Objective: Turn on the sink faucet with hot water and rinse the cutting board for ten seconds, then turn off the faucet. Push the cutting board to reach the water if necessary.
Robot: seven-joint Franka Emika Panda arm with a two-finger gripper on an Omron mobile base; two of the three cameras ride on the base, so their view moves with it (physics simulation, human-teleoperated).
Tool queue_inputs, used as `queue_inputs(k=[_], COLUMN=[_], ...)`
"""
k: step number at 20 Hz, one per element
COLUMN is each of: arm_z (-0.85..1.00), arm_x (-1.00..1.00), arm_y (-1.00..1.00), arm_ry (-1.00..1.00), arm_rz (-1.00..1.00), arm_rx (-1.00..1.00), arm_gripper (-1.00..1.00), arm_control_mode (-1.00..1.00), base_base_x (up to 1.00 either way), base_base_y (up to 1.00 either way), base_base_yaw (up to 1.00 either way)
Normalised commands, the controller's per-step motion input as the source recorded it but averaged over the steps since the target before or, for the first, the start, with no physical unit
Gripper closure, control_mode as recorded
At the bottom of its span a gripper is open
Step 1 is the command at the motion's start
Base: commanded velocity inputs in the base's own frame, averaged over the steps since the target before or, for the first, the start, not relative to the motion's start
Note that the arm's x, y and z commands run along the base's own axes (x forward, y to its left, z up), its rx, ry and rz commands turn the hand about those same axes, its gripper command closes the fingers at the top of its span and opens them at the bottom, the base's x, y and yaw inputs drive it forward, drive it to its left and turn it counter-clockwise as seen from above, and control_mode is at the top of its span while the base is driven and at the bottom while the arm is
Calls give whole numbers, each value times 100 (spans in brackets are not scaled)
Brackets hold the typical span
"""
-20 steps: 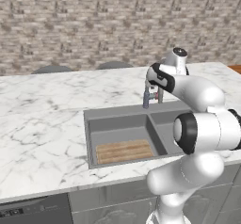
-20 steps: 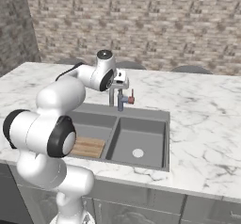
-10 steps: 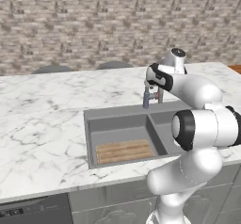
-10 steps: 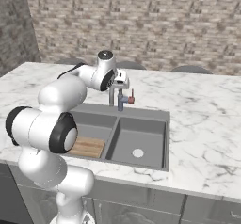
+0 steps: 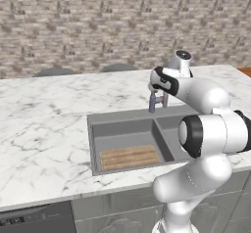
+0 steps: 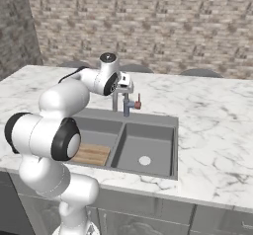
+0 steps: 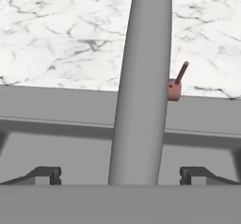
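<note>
The sink faucet (image 7: 141, 86) rises as a grey spout straight up the middle of the hand view, its small reddish lever (image 7: 176, 85) sticking out on the right. My gripper (image 7: 120, 175) is open, one fingertip on each side of the spout, pushing against it. From the base views the gripper (image 5: 155, 88) (image 6: 125, 85) is at the top of the faucet (image 5: 152, 104) (image 6: 126, 106) behind the sink (image 5: 91, 129) (image 6: 148, 120). The cutting board (image 5: 130, 157) (image 6: 92, 154) lies flat in the left basin's near end. No water shows.
A round pale drain (image 6: 144, 160) sits in the right basin. White marble counter (image 5: 44, 129) surrounds the sink, and a brick wall (image 5: 98, 26) stands behind it. My own arm arches over the right basin in the left base view.
The hand has barely shifted at the top of the faucet. The lever and the cutting board are where they were.
</note>
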Motion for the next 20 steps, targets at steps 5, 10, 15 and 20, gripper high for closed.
queue_inputs(k=[5,10,15,20], arm_z=[-15,-17,-18,-15], arm_x=[8,8,4,8], arm_y=[24,29,34,34], arm_ry=[0,0,0,0], arm_rz=[0,0,0,-1], arm_rx=[0,0,0,0], arm_gripper=[-100,-100,-100,-100], arm_control_mode=[-100,-100,-100,-100], base_base_x=[0,0,0,0], base_base_y=[0,0,0,0], base_base_yaw=[0,0,0,0])
